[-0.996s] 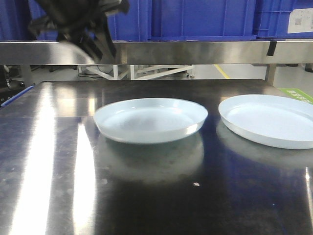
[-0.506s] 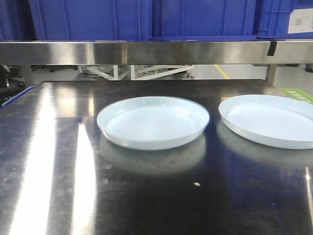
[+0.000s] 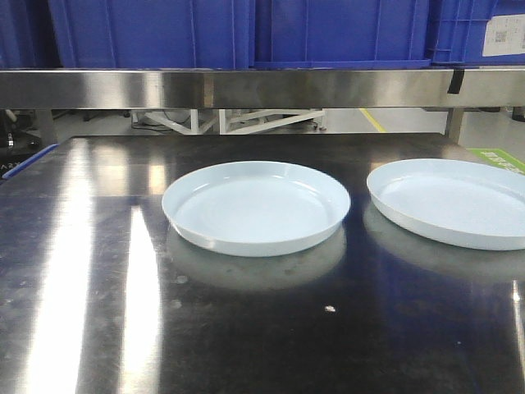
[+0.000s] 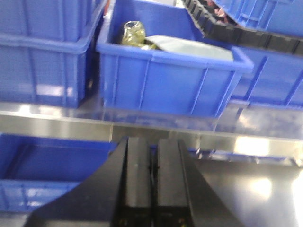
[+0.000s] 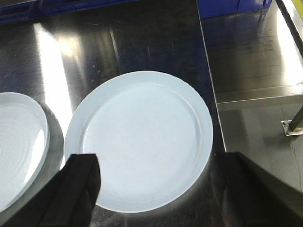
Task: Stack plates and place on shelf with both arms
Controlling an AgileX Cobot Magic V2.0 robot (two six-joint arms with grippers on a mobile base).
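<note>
Two pale blue-white plates lie flat and apart on the steel table (image 3: 98, 312): one in the middle (image 3: 256, 207) and one at the right (image 3: 449, 201). Neither gripper shows in the front view. In the right wrist view my right gripper (image 5: 156, 161) is open and empty, hovering over the near rim of the right plate (image 5: 139, 137). The other plate (image 5: 19, 142) shows at the left edge of that view. My left gripper (image 4: 154, 142) is shut and empty, raised and facing the shelf bins. No plate shows in its view.
A steel shelf rail (image 3: 262, 86) runs across the back above the table, with blue bins (image 3: 328, 33) on it. In the left wrist view a blue bin (image 4: 165, 80) holds packets. The table's right edge (image 5: 212, 94) borders a lower steel surface (image 5: 255, 56).
The left arm, seen at the upper left two seconds ago, has gone out of the front view. The middle plate shifted slightly to the right and now lies still.
</note>
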